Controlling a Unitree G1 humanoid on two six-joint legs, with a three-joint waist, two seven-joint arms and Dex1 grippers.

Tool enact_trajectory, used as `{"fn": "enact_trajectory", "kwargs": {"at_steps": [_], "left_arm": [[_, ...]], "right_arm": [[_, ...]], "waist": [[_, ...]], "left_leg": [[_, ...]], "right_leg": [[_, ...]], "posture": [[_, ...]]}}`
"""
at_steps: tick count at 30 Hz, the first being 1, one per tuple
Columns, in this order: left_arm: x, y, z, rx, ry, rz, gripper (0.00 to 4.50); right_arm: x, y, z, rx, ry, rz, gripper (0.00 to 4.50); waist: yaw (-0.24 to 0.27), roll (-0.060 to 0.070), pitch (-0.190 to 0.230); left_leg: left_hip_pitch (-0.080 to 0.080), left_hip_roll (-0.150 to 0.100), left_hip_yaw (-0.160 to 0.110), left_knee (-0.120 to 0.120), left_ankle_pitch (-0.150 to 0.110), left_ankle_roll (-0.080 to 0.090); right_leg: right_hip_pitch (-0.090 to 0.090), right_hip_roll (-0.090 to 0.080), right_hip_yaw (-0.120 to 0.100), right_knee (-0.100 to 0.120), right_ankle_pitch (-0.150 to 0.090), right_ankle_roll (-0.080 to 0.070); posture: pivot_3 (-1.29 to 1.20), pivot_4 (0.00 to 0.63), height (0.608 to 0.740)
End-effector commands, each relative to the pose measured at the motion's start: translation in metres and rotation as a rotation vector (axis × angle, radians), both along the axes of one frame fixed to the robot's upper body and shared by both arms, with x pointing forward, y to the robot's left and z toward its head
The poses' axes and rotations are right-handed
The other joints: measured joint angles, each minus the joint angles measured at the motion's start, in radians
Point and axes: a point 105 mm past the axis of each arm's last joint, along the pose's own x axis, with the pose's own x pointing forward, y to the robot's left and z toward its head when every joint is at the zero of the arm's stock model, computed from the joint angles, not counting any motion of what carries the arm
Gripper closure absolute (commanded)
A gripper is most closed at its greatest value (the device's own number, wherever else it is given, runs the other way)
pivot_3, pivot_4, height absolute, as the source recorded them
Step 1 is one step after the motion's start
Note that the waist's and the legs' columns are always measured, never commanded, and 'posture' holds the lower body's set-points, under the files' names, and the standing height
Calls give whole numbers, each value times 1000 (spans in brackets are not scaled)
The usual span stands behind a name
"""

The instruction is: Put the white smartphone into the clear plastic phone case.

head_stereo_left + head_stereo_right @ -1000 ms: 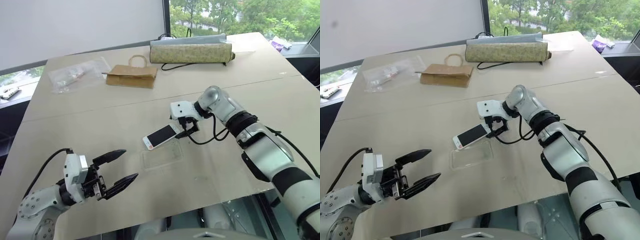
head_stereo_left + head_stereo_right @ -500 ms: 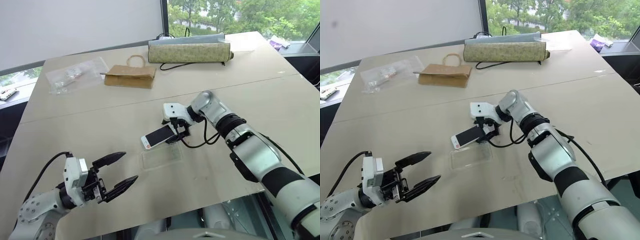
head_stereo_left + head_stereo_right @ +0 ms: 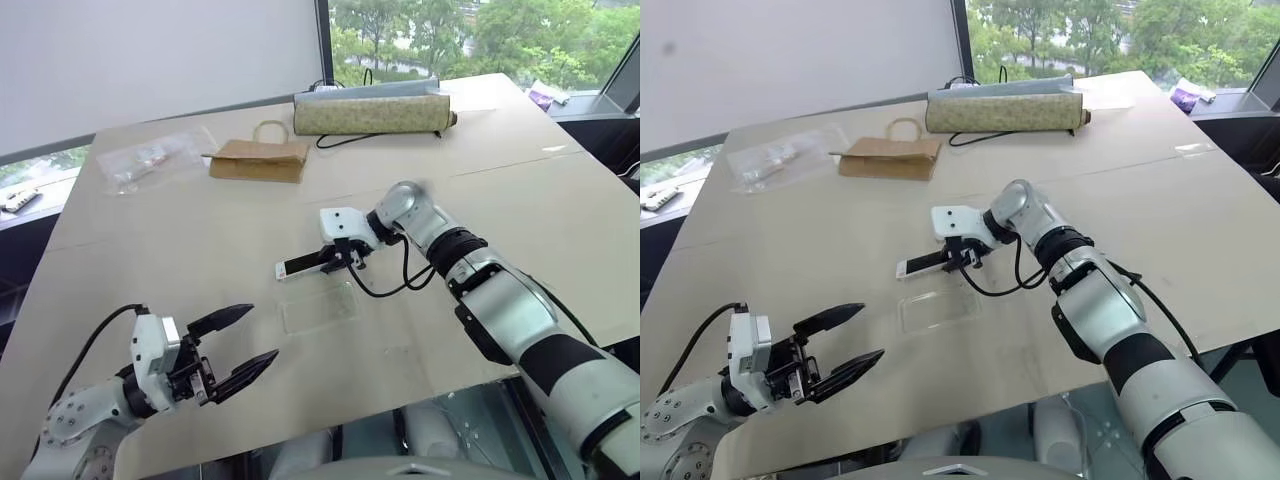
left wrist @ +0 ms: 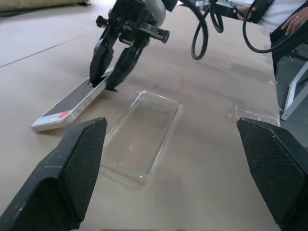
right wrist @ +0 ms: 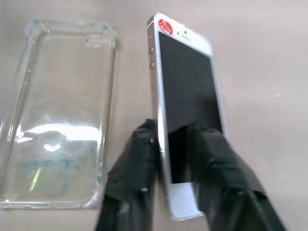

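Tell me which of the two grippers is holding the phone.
The right gripper, closed on one end of the white smartphone beside the clear case. The left gripper is open, holding nothing.

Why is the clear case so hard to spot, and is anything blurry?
In the left eye view the clear plastic phone case is only a faint outline against the table. In the right wrist view window light glints on it, while the white smartphone and the right gripper closed on it look soft.
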Motion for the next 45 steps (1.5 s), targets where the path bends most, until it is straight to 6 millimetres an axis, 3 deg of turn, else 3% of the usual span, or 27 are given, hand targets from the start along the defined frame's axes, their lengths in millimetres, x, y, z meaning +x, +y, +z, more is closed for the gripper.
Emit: {"fn": "enact_trajectory", "kwargs": {"at_steps": [1, 5, 8, 12, 13, 16, 27, 33, 41, 45], "left_arm": [[1, -3, 7, 15, -38, -12, 0], [5, -4, 6, 16, -36, -21, 0], [8, -4, 7, 17, -38, -31, 0], [10, -4, 8, 19, -39, -38, 0], [10, -4, 8, 20, -38, -40, 0], [8, -3, 7, 24, -37, -41, 0], [4, -1, 9, 28, -38, -23, 0], [2, 0, 8, 28, -38, -16, 0], [2, -1, 8, 24, -40, -9, 0], [3, -3, 8, 20, -45, -11, 0]], "right_arm": [[9, -16, 0, -5, -9, -67, 3406], [-2, -23, 1, -12, 104, -23, 3406], [-18, -25, 3, -14, 199, 45, 2144], [-13, -17, 12, 37, 182, -10, 286], [-11, -16, 13, 45, 164, -22, 29], [-3, -13, 9, 34, 90, -49, 29], [7, -11, -15, -64, -16, -85, 29], [0, -12, -28, -110, 44, -70, 29], [0, -17, -31, -115, 99, -107, 29], [3, -23, -31, -111, 110, -135, 1211]], "waist": [[10, 0, 0], [24, 0, 0], [38, 0, 0], [35, 1, 1], [35, 1, 1], [34, 1, 0], [21, 1, 0], [16, 1, -1], [17, 1, -2], [18, 1, -2]], "left_leg": [[0, 0, 0, 0, 0, 0], [-5, 0, -1, 0, 1, -1], [-9, 1, -2, 0, 3, -6], [-12, 3, 0, -3, 3, -6], [-14, 3, 0, -4, 3, -6], [-28, 4, 0, -2, 3, -7], [-26, 4, 2, -3, 3, -7], [-24, 4, 1, -2, 3, -7], [-24, 5, 1, -2, 3, -7], [-24, 4, 1, -2, 3, -7]], "right_leg": [[0, 0, 0, 0, 0, 0], [-4, -1, -1, -1, 0, 0], [-5, -1, -3, -6, 0, 0], [-9, -3, -1, -13, 0, 0], [-10, -3, -1, -14, 0, 0], [-24, -2, -2, -14, 1, 0], [-23, -4, -4, -13, 1, 0], [-22, -3, -4, -11, 2, -2], [-22, -3, -4, -11, 2, -2], [-22, -3, -4, -11, 2, -2]], "posture": [[0, 150, 740], [0, 150, 740], [0, 150, 740], [0, 150, 740], [0, 150, 740], [0, 150, 740], [0, 150, 740], [0, 150, 740], [0, 150, 740], [0, 150, 740]]}}
